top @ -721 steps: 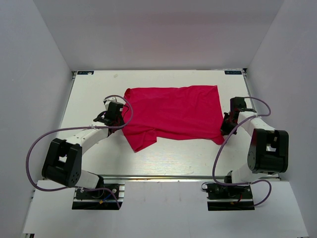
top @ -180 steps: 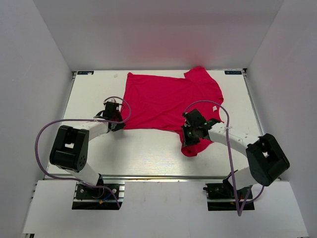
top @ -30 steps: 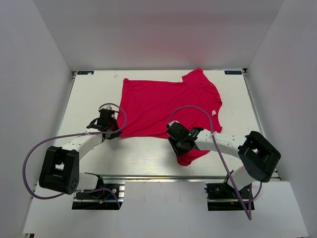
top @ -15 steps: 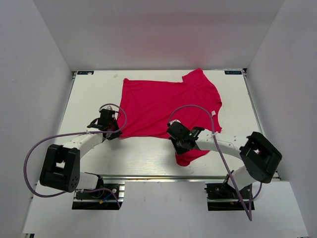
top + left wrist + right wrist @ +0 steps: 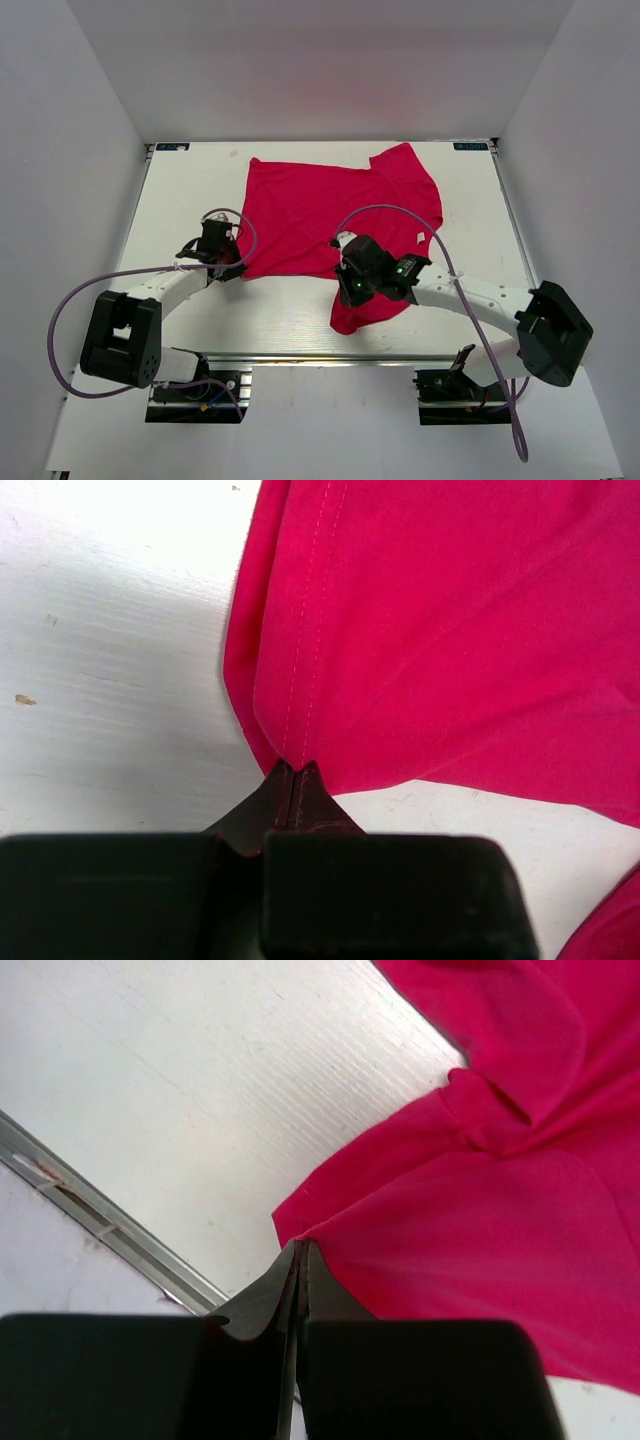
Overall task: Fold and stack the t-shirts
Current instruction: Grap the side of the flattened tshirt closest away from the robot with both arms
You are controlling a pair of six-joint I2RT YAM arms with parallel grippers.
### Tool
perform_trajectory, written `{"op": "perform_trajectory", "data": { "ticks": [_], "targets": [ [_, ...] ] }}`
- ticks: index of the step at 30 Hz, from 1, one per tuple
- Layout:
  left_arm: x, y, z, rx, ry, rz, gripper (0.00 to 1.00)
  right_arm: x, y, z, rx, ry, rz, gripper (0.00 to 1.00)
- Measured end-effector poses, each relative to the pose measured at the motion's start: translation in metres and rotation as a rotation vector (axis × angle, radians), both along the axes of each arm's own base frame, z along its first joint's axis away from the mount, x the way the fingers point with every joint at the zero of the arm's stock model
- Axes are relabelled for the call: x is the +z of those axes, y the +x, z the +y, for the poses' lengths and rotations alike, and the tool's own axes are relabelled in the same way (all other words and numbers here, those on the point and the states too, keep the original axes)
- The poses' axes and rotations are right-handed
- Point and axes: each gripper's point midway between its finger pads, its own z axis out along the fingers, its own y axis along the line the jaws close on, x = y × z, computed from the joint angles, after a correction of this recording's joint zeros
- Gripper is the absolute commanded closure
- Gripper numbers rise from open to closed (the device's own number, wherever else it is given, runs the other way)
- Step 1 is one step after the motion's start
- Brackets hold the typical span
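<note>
Two pinches on, no fold laid yet. My left gripper [image 5: 292,773] is clamped tight on the hem corner of the crimson t-shirt [image 5: 320,200], at its near-left edge, low against the table [image 5: 180,200]. My right gripper [image 5: 300,1250] is likewise fully closed, its tips nipping the cloth edge by the near sleeve [image 5: 355,312]. From the wrist view the fabric rises to meet the tips, so I judge that edge is lifted a little off the surface.

Shirt position: spread across the middle of the table, body mostly flat and seemingly one layer deep. The far sleeve [image 5: 400,160] points toward the back edge, and the small white tag [image 5: 420,238] shows at the right side. Some bunching around the near sleeve, just beside my right tips.

Progress, as I read it: early. Garment is spread out and gripped at two near points. Every fold is ahead, and so is the stacking. Only one shirt is in view, so I cannot tell what it would stack on.
</note>
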Motion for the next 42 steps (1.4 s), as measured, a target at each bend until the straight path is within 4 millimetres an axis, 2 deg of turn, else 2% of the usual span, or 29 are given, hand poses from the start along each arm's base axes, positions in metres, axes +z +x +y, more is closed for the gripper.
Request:
{"op": "perform_trajectory", "data": {
  "ticks": [4, 6, 10, 12, 13, 14, 19, 20, 21, 22, 23, 27, 31, 34, 38, 42],
  "targets": [
    [0.0, 0.0, 0.0, -0.003, 0.0, -0.002, 1.0, -0.006, 0.006, 0.001, -0.017, -0.002, -0.025, 1.0],
    [0.0, 0.0, 0.0, -0.002, 0.0, -0.002, 1.0, 0.0, 0.008, -0.005, -0.052, -0.002, -0.044, 1.0],
    [0.0, 0.0, 0.0, -0.001, 0.002, -0.002, 1.0, 0.021, -0.007, -0.041, -0.184, 0.055, -0.063, 1.0],
    [0.001, 0.001, 0.001, 0.0, 0.003, -0.004, 1.0, 0.02, -0.02, -0.064, -0.271, 0.089, -0.043, 1.0],
    [0.001, 0.001, 0.001, 0.0, 0.003, -0.006, 1.0, 0.012, -0.029, -0.076, -0.313, 0.087, -0.015, 1.0],
    [0.001, 0.001, 0.001, 0.0, 0.003, -0.007, 1.0, 0.001, -0.037, -0.087, -0.353, 0.078, 0.013, 0.95],
    [0.002, 0.001, 0.001, 0.0, 0.003, -0.007, 1.0, -0.066, -0.078, -0.135, -0.494, -0.061, 0.176, 0.87],
    [0.002, 0.001, 0.001, 0.0, 0.003, -0.007, 1.0, -0.072, -0.084, -0.141, -0.512, -0.086, 0.201, 0.82],
    [0.002, 0.001, 0.001, 0.0, 0.003, -0.007, 1.0, -0.074, -0.086, -0.144, -0.53, -0.096, 0.216, 0.8],
    [0.002, 0.001, 0.001, 0.0, 0.003, -0.007, 1.0, -0.073, -0.086, -0.144, -0.537, -0.099, 0.218, 0.75],
    [0.002, 0.001, 0.001, 0.0, 0.003, -0.007, 1.0, -0.071, -0.086, -0.145, -0.543, -0.112, 0.218, 0.63],
    [0.002, 0.001, 0.001, 0.0, 0.003, -0.007, 1.0, -0.054, -0.072, -0.139, -0.507, -0.181, 0.179, 0.49],
    [0.002, 0.001, 0.0, 0.0, 0.002, -0.009, 1.0, -0.036, -0.05, -0.112, -0.398, -0.235, 0.128, 0.47],
    [0.005, -0.001, 0.001, 0.0, 0.002, -0.01, 1.0, -0.035, -0.043, -0.097, -0.329, -0.277, 0.105, 0.46],
    [0.015, -0.001, 0.0, 0.002, -0.006, -0.038, 1.0, -0.034, -0.049, -0.093, -0.279, -0.286, 0.095, 0.42],
    [0.02, -0.009, 0.0, 0.019, -0.024, -0.057, 1.0, -0.035, -0.058, -0.1, -0.324, -0.256, 0.112, 0.36]
  ]
}}
